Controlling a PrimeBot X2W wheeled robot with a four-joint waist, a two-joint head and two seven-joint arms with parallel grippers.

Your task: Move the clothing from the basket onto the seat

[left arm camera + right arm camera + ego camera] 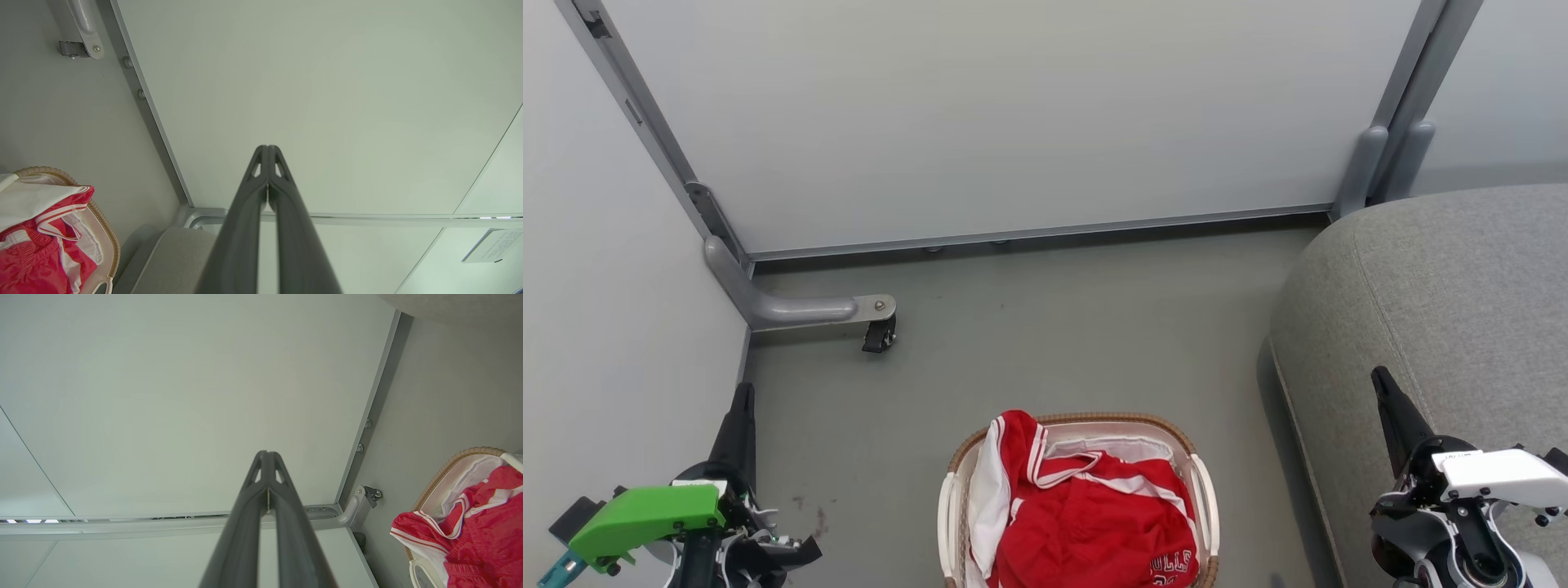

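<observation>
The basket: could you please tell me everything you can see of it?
The basket is a small oval of cream plastic with a brown woven rim, side handles and a white fabric liner. It stands upright on the floor, left of the seat and apart from it. Red clothing with white trim is heaped in it, highest at its left. The head view's bottom edge cuts off its near end.

Red clothing with white stripes, cream basket with brown woven rim, grey seat

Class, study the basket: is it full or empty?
Full: crumpled red clothing fills the basket, heaped to its rim; none lies on the seat.
</observation>
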